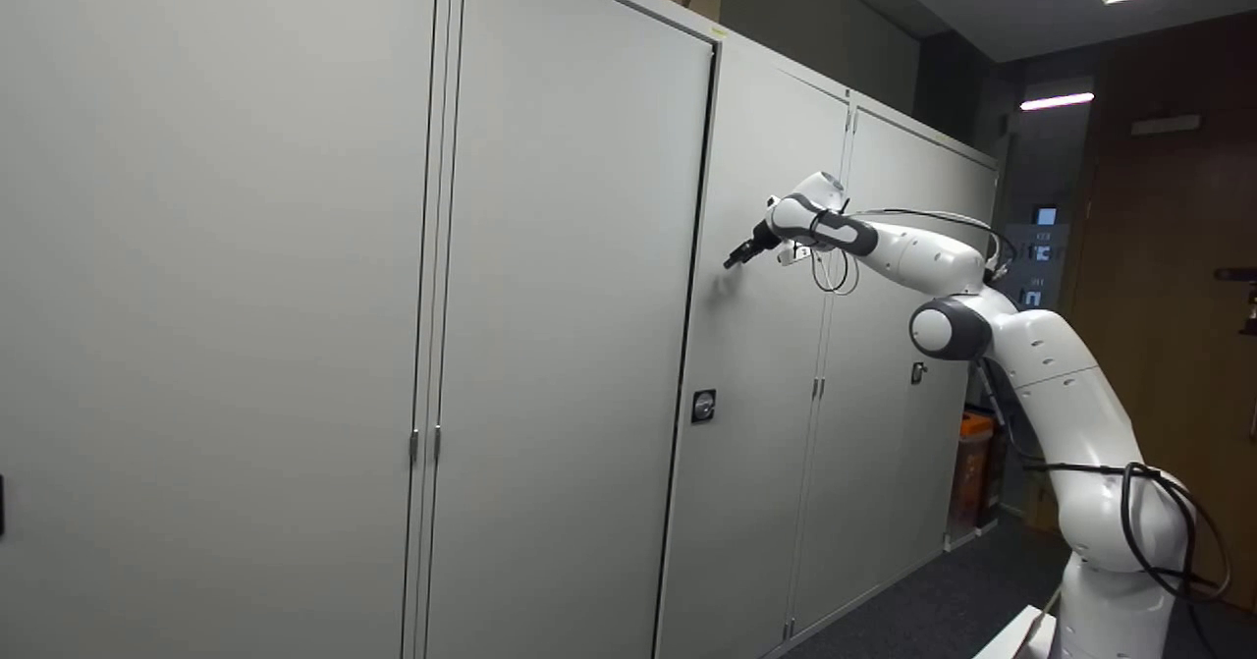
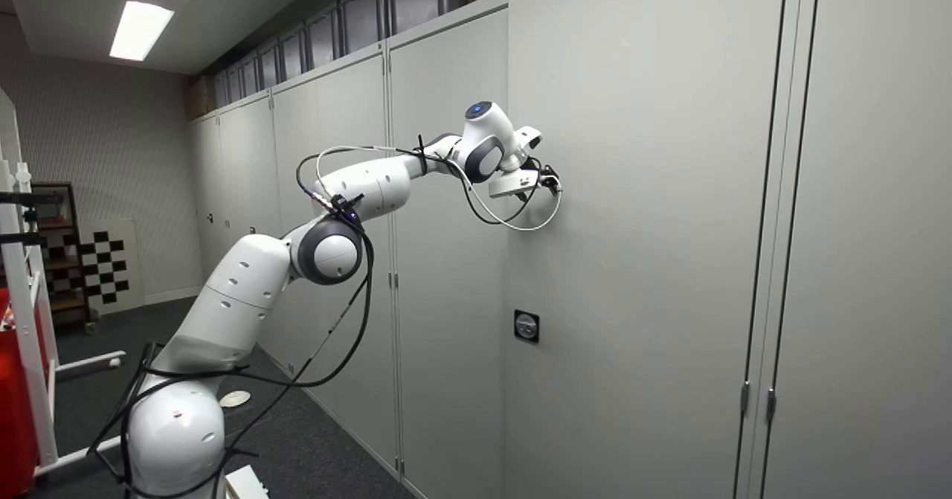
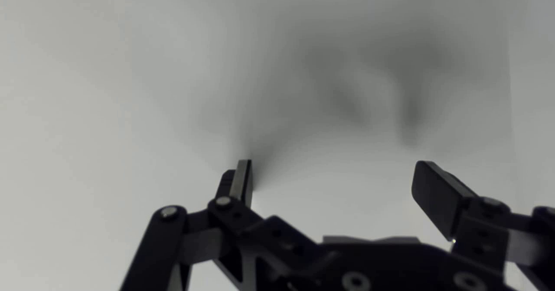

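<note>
My gripper (image 1: 740, 251) is black and its two fingers are spread wide with nothing between them, as the wrist view (image 3: 334, 169) shows. It points at a tall light-grey cabinet door (image 1: 761, 345), close to its surface and high above a round metal lock on a black plate (image 1: 703, 406). The door (image 2: 632, 261) and lock (image 2: 526, 326) also show in the other camera's picture, where the gripper (image 2: 550, 179) is partly hidden by its mount and cables. Soft shadows fall on the door in the wrist view. I cannot tell whether a fingertip touches it.
More grey cabinet doors (image 1: 579, 276) line the wall on both sides. A dark gap runs along the lock door's edge. Loose cables (image 2: 513, 224) hang from the wrist. An orange-topped bin (image 1: 972, 443) stands at the far end. A white frame (image 2: 30, 335) stands behind the arm.
</note>
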Robot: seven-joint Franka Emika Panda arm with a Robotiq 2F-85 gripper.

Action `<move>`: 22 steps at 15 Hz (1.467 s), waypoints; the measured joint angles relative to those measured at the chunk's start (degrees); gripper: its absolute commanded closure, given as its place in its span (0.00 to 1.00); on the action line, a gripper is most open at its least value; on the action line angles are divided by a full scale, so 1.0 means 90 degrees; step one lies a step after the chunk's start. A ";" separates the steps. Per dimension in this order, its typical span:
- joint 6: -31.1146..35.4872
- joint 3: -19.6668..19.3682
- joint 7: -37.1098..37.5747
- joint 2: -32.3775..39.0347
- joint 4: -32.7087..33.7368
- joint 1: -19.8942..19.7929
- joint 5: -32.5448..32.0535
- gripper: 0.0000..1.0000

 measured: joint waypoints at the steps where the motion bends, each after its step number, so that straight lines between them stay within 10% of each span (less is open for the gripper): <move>1: -0.0067 -0.0033 0.0035 0.0030 0.0056 0.0000 -0.0031 0.00; 22: -0.0221 -0.0271 0.0462 -0.0619 -0.0421 0.0294 -0.0289 0.00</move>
